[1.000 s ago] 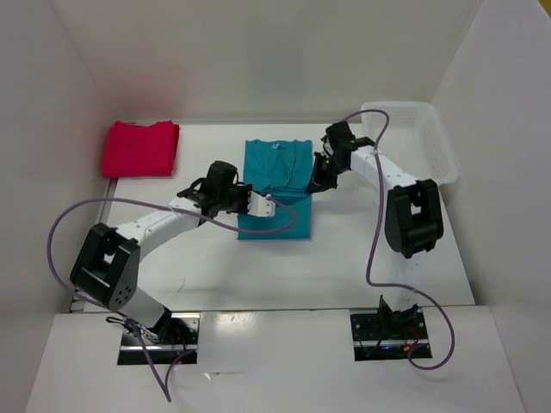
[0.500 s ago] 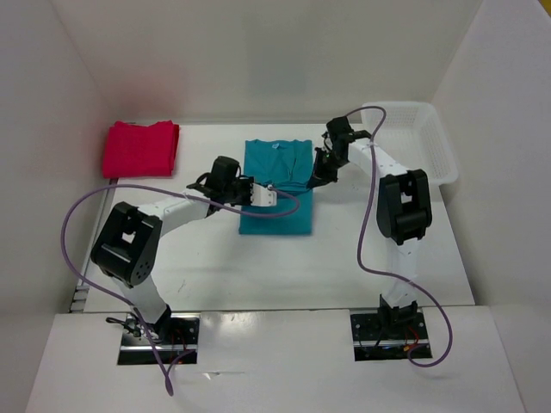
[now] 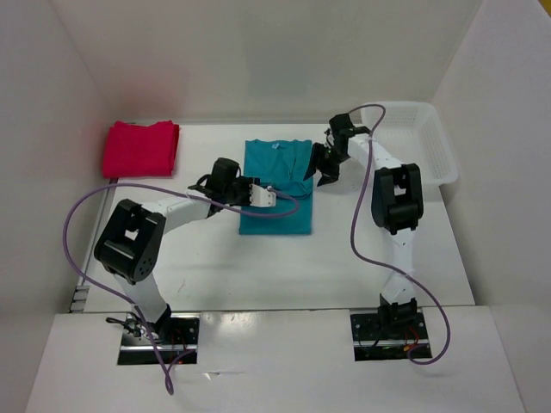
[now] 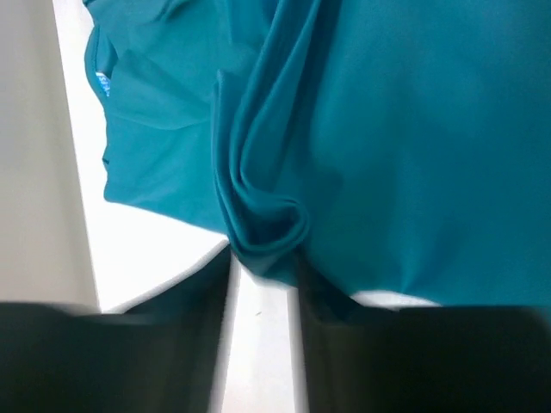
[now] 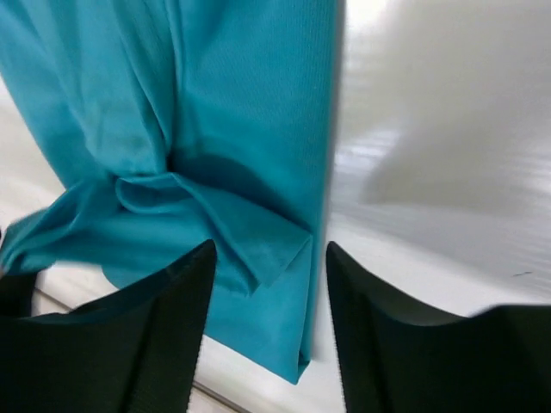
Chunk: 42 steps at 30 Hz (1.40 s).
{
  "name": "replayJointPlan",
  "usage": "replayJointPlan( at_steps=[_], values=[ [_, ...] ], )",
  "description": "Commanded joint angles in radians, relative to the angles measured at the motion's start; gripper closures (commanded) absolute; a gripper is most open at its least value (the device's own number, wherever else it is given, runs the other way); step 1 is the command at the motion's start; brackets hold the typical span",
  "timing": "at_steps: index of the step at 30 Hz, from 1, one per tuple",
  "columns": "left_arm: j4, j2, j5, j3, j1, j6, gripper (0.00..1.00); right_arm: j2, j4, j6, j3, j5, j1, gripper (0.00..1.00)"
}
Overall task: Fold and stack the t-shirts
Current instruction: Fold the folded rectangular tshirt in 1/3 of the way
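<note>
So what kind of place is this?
Probably a robotics lab cell: white walls box in a table, left arm and right arm are bolted at its edge, and a teal shirt lies staged for folding.

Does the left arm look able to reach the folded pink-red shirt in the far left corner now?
Probably yes. The pink-red shirt lies on the left arm's side, with only bare table between it and the left gripper, whose jaws stand open over the teal shirt.
</note>
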Motion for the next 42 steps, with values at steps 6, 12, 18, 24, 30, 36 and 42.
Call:
replayJointPlan(
  at_steps=[6,12,18,24,30,36,42],
  values=[
    [0.121,0.013,-0.205,-0.012,0.058,-0.104,0.12,-0.137,0.015,-0.054,0.065,0.113,-0.006,0.5],
    [0.104,-0.008,-0.331,0.067,0.067,-0.259,0.09,-0.252,0.035,-0.064,-0.156,0.077,0.128,1.0],
    [-0.035,-0.092,-0.351,0.057,0.088,-0.35,0.09,-0.186,0.009,-0.055,-0.156,0.043,0.24,1.0],
    [-0.082,-0.138,-0.376,0.006,0.119,-0.402,0.09,-0.06,-0.069,-0.076,-0.044,0.117,0.275,1.0],
    [-0.093,-0.148,-0.385,0.006,0.128,-0.42,0.09,0.031,-0.08,-0.067,0.098,0.256,0.275,1.0],
    [-0.102,-0.157,-0.385,0.006,0.128,-0.398,0.09,0.134,-0.115,-0.048,0.359,0.359,0.275,1.0],
    [-0.151,-0.177,-0.328,-0.003,0.128,-0.333,0.09,0.291,-0.235,-0.057,0.664,0.434,0.266,1.0]
  ],
)
